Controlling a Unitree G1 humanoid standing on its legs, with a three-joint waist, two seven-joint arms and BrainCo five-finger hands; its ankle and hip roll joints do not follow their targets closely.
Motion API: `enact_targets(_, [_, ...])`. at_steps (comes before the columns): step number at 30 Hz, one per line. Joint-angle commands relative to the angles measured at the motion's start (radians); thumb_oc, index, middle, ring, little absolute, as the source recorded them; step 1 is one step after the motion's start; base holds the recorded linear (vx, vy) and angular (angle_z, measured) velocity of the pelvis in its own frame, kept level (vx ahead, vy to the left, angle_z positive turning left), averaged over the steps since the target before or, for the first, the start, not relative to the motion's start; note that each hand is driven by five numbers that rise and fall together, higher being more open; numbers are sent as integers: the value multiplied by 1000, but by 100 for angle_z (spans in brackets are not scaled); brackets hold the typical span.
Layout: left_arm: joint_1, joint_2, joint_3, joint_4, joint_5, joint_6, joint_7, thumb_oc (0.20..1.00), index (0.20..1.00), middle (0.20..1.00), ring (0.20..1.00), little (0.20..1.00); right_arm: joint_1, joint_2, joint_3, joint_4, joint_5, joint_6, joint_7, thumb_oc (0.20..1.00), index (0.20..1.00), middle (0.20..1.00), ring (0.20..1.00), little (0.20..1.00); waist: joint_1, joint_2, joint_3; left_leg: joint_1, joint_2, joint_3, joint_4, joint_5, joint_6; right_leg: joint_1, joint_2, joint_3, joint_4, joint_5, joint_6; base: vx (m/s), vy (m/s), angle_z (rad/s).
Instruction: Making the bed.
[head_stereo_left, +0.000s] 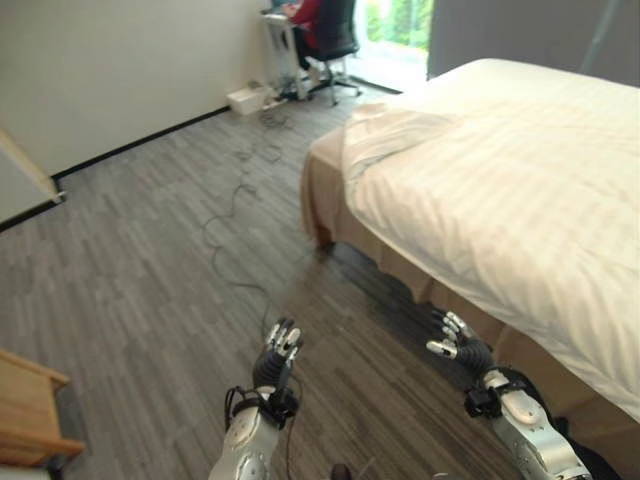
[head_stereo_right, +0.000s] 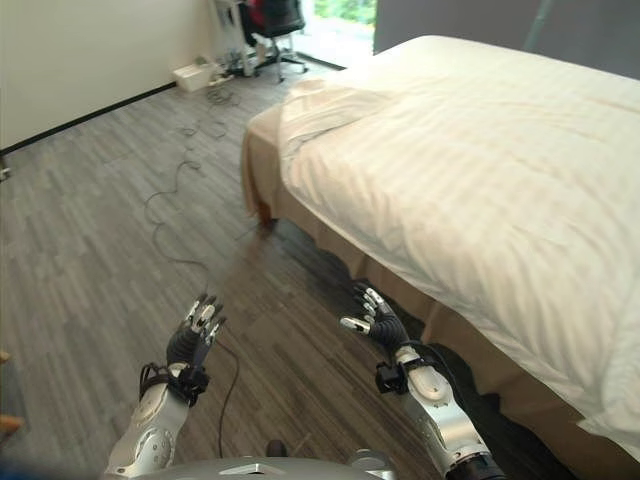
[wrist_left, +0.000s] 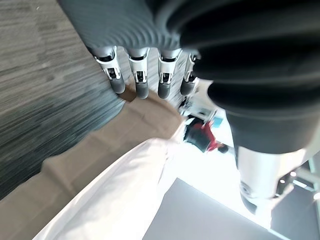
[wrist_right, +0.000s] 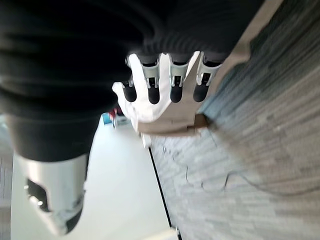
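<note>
Your bed (head_stereo_left: 520, 130) stands ahead and to the right of the right hand's fingers (head_stereo_left: 447, 335), apart from them, with its tan skirt (head_stereo_left: 440, 290) nearest their tips. A white striped duvet (head_stereo_left: 500, 200) covers the top (rumpled and folded back at the far corner), its edge hanging over the skirt.

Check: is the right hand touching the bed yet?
Apart. In the right eye view the right hand hangs open over bare floor, with floor showing between its fingers and the bed skirt.
</note>
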Motion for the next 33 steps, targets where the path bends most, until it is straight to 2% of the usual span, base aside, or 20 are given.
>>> enact_targets(1, [-74, 44, 15, -56, -35, -63, 3, 1000, 1000, 1000, 1000, 1000, -73, 48, 32, -39, 70, -42, 24, 1000, 1000, 1000, 1000, 1000, 3, -41, 27, 23, -38, -107, 44, -82, 21, -116, -22, 146, 115, 220, 40, -46, 27, 104])
enact_targets(2, [-85, 43, 4, -48, -44, -64, -7, 1000, 1000, 1000, 1000, 1000, -73, 43, 44, -47, 81, -43, 34, 1000, 1000, 1000, 1000, 1000, -16, -33, 31, 23, -35, -131, 42, -77, 20, -143, 44, 223, 125, 184, 27, -9, 44, 124])
enact_targets(3, [-94, 48, -7, -46, -23, -64, -14, 1000, 1000, 1000, 1000, 1000, -73, 32, 55, -54, 76, -40, 43, 1000, 1000, 1000, 1000, 1000, -25, -20, 31, 19, -29, -151, 32, -67, 14, -167, 100, 267, 112, 127, 16, 3, 54, 116])
enact_targets(5, [-108, 59, -18, -46, 18, -64, -23, 1000, 1000, 1000, 1000, 1000, -74, 15, 62, -60, 70, -39, 55, 1000, 1000, 1000, 1000, 1000, -30, -22, 32, 19, -36, -178, 25, -63, 9, -185, 149, 287, 65, 103, -4, 47, -11, 53])
enact_targets(7, [-122, 77, -31, -43, 51, -65, -23, 1000, 1000, 1000, 1000, 1000, -55, 1, 54, -58, 69, -44, 60, 1000, 1000, 1000, 1000, 1000, -39, -35, 34, 26, -44, -201, 26, -70, 3, -192, 183, 262, -9, 119, -24, 109, -101, 56])
enact_targets(9, [-128, 90, -33, -61, 63, -66, -31, 1000, 1000, 1000, 1000, 1000, -45, -1, 41, -62, 72, -43, 57, 1000, 1000, 1000, 1000, 1000, -41, -44, 32, 19, -49, -216, 53, -83, -3, -156, 168, 256, -47, 120, -15, 68, -115, 85])
enact_targets(10, [-125, 89, -37, -53, 59, -59, -46, 1000, 1000, 1000, 1000, 1000, -43, -4, 39, -41, 91, -38, 63, 1000, 1000, 1000, 1000, 1000, -41, -59, 25, 9, -43, -220, 74, -93, -17, -101, 186, 288, -118, 117, -36, 66, -163, 86])
enact_targets(12, [-138, 94, -37, -68, 44, -58, -53, 1000, 1000, 1000, 1000, 1000, -41, -12, 19, -44, 124, -45, 65, 1000, 1000, 1000, 1000, 1000, -35, -69, 26, -18, -33, -209, 124, -106, -38, -66, 177, 264, -169, 140, -40, 46, -167, 25])
enact_targets(13, [-148, 99, -42, -69, 34, -58, -59, 1000, 1000, 1000, 1000, 1000, -34, -20, 7, -42, 119, -48, 68, 1000, 1000, 1000, 1000, 1000, -36, -75, 31, -43, -12, -194, 146, -101, -54, -49, 169, 249, -190, 144, -41, -21, -63, 30])
enact_targets(14, [-164, 100, -52, -67, 33, -52, -67, 1000, 1000, 1000, 1000, 1000, -36, -34, -7, -33, 91, -47, 59, 1000, 1000, 1000, 1000, 1000, -43, -81, 33, -60, 26, -138, 161, -94, -67, -41, 149, 225, -199, 145, -35, -32, 1, 41])
enact_targets(15, [-170, 94, -57, -55, 34, -44, -70, 1000, 1000, 1000, 1000, 1000, -42, -45, -16, -25, 60, -44, 39, 1000, 1000, 1000, 1000, 1000, -46, -81, 40, -56, 42, -109, 174, -100, -69, -26, 142, 213, -205, 146, -33, -21, 32, 54])
enact_targets(17, [-174, 88, -61, -46, 32, -45, -66, 1000, 1000, 1000, 1000, 1000, -44, -46, -21, -28, 56, -43, 29, 1000, 1000, 1000, 1000, 1000, -46, -81, 42, -52, 44, -101, 180, -104, -70, -19, 140, 213, -211, 147, -33, 1, 24, 37])
enact_targets(18, [-170, 74, -66, -37, 12, -46, -57, 1000, 1000, 1000, 1000, 1000, -34, -32, -32, -43, 100, -47, 39, 1000, 1000, 1000, 1000, 1000, -59, -71, 28, -34, 42, -79, 159, -106, -62, -23, 144, 217, -210, 147, -33, 35, 38, 11])
enact_targets(23, [-145, 83, -72, -62, 12, -37, -61, 1000, 1000, 1000, 1000, 1000, -4, -21, -30, -30, 43, -40, 25, 1000, 1000, 1000, 1000, 1000, -65, -55, -4, 18, 25, -75, 69, -93, -49, -22, 144, 231, -210, 144, -31, 73, 61, 12])
enact_targets(30, [-109, 72, -36, -75, -33, -45, -39, 1000, 1000, 1000, 1000, 1000, -5, 8, -7, -40, 71, -33, 36, 1000, 1000, 1000, 1000, 1000, -43, -64, -14, 41, 2, -79, 44, -97, -25, -20, 129, 254, -199, 143, -15, 45, 66, -18])
enact_targets(33, [-151, 80, -48, -56, 18, -53, -14, 1000, 1000, 1000, 1000, 1000, -40, 20, 13, -27, 98, -34, 23, 1000, 1000, 1000, 1000, 1000, -37, -69, -13, 36, 0, -75, 54, -103, -24, -19, 115, 245, -193, 140, -7, 29, 61, 3])
